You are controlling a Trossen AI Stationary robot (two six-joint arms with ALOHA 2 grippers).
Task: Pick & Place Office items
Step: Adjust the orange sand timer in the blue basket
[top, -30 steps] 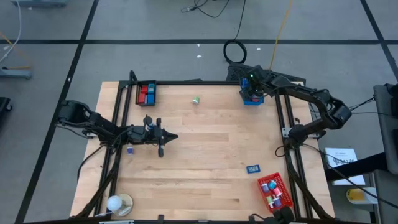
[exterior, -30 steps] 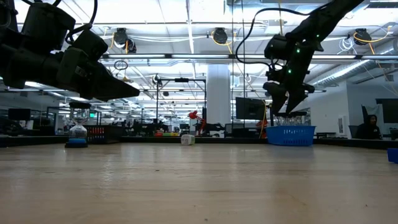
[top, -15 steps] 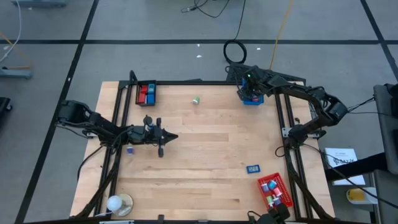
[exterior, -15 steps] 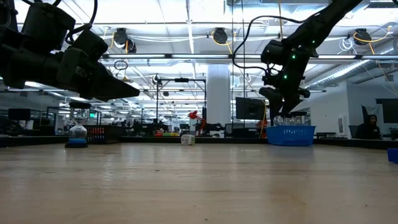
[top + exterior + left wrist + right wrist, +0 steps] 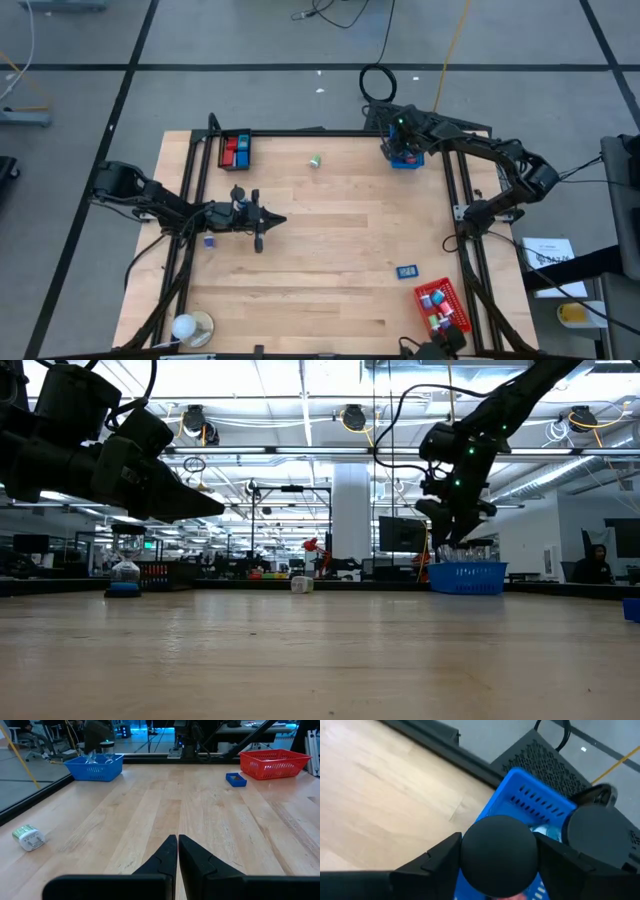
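Jaws on our left gripper point(image 5: 177, 851) are pressed together over the table point(image 5: 330, 240); right gripper point(image 5: 405, 150) is above the blue tray point(image 5: 396, 163), can't tell its jaws.

Both robot arms were matte black, built of jointed tubular links with thin black cables looped along them. The left gripper point(image 5: 177, 851) ended in two slim, tapered black fingers. The right gripper point(image 5: 452, 536) carried a small green indicator light on its dark wrist housing.
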